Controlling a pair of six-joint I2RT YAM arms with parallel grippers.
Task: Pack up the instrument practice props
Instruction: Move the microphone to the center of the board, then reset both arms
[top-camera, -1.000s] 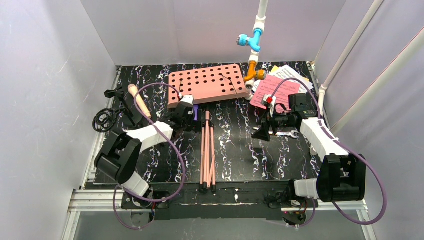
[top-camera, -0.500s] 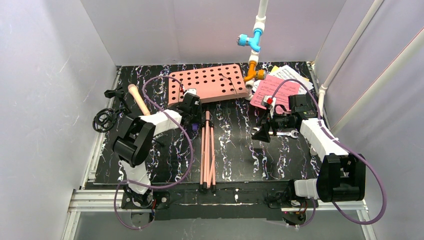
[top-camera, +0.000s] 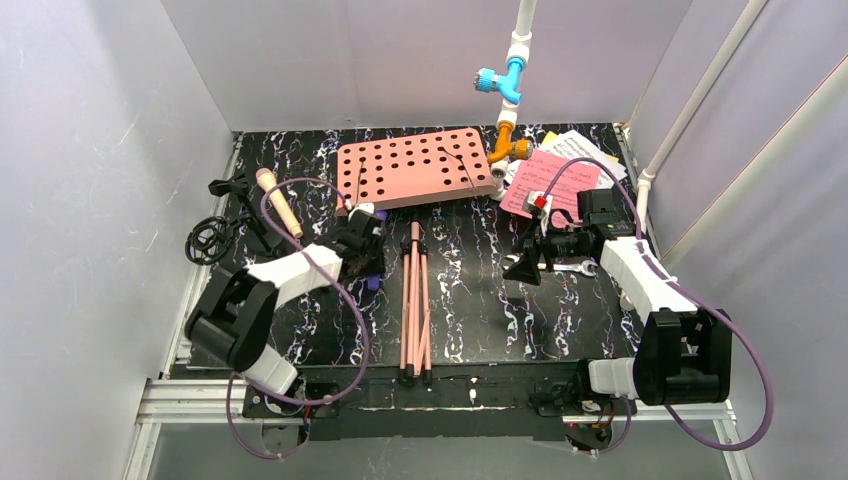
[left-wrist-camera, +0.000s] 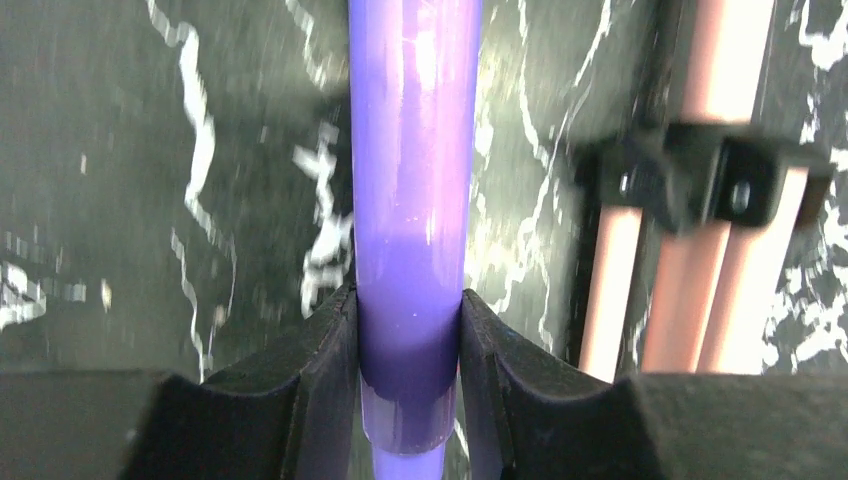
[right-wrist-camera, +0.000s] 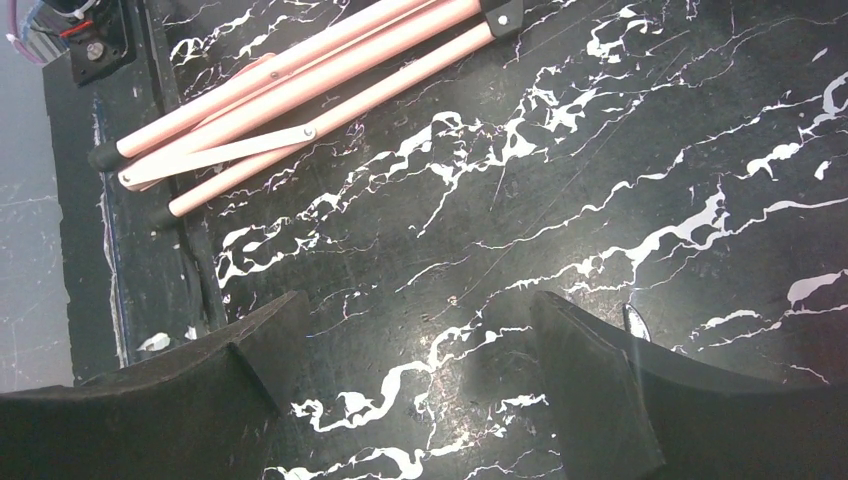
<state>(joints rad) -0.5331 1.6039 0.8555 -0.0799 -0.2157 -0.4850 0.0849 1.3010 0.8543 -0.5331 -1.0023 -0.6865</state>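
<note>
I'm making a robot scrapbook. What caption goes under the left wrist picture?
Left gripper clamped on the purple toy microphone, beside the folded pink tripod legs.

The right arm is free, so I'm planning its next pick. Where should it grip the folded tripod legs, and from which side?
Probably mid-length on the tripod legs, coming straight down from above, jaws spanning the bundle's width. They lie flat, folded together, running near to far, with bare table on their right for the open right gripper.

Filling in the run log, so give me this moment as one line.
left gripper: shut on purple toy microphone | right gripper: open, empty | tripod legs: folded, lying flat
</note>
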